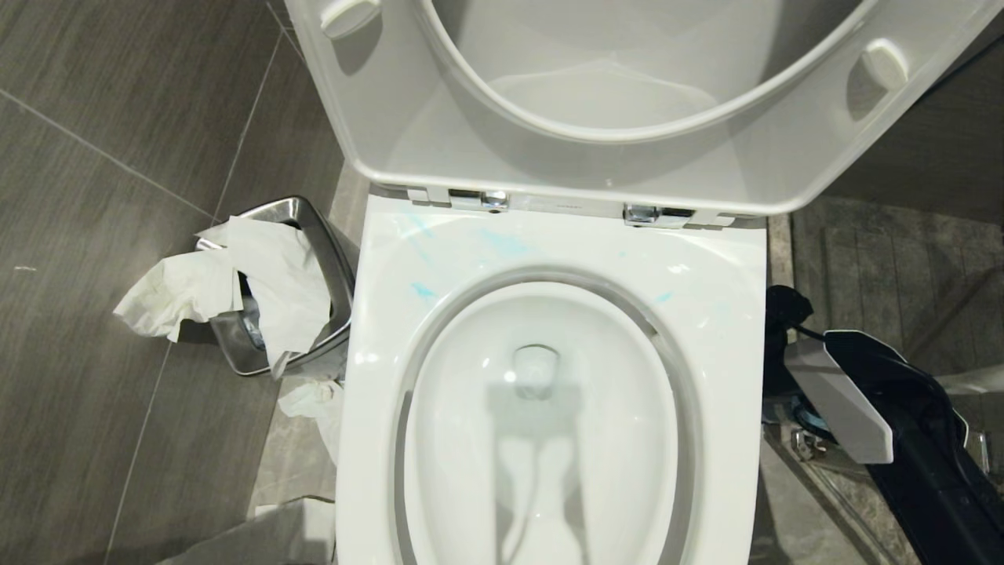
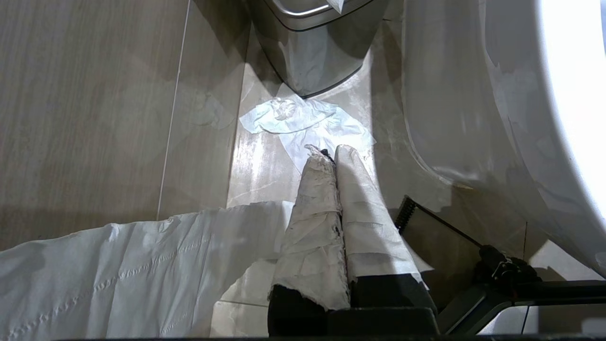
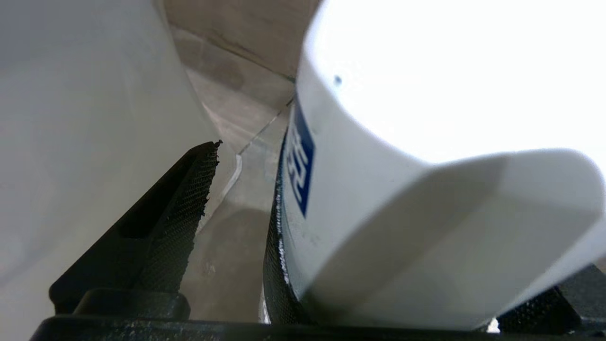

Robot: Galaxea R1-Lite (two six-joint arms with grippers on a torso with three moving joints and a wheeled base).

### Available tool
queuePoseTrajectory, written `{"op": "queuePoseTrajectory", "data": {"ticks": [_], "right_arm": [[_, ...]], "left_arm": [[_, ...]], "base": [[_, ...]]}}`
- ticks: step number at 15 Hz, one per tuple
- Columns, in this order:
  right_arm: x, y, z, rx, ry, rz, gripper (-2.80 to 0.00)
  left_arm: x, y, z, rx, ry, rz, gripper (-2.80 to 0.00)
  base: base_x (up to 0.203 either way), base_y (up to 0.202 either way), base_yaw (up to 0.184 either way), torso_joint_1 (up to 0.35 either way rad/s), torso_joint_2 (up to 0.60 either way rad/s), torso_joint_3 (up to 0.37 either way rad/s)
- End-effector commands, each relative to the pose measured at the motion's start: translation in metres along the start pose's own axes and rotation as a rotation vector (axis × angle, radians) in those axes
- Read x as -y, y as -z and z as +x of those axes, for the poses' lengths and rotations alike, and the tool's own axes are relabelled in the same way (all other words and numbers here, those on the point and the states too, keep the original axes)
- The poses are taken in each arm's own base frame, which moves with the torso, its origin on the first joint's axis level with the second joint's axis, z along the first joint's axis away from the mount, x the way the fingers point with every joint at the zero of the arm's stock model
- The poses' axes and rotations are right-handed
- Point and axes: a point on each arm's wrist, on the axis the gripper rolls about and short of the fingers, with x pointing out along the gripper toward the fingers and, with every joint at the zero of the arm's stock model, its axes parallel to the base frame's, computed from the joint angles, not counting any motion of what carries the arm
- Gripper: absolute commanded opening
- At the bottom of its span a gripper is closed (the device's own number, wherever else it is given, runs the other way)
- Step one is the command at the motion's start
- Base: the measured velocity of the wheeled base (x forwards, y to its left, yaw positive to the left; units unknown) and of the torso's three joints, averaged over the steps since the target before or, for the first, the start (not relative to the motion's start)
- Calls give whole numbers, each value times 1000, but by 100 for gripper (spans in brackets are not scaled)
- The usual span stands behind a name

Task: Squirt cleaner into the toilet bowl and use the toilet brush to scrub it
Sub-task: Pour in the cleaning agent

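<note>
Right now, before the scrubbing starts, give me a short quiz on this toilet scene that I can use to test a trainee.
1. True or false: the seat of the toilet bowl is raised.
2. Where do the turquoise cleaner smears show? A: on the floor tiles. B: on the bowl's rim. C: on the raised lid.
3. Which claw stands open?

Key: 1 true. 2 B. 3 the right claw.
</note>
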Motion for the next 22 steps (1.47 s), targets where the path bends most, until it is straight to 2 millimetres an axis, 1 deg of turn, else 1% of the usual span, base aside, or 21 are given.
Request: {"op": "queuePoseTrajectory", "data": {"ticks": [1,10,12,20,22], "right_arm": [[-2,3,-1,7,1,7,0],[0,1,1,22,5,7,0],[0,1,1,25,5,6,-280],[1,-1,3,31,8,6,-280],[4,-11,8,50,11,1,-280]], "left_arm": [[0,0,0,-1,0,-1,-280],[0,0,0,-1,0,1,-280],[0,0,0,-1,0,1,-280],[0,0,0,-2,0,0,-280],[0,0,0,-1,0,1,-280]], "base": [[0,0,0,0,0,0],[0,0,0,0,0,0],[0,0,0,0,0,0],[0,0,0,0,0,0],[0,0,0,0,0,0]]}}
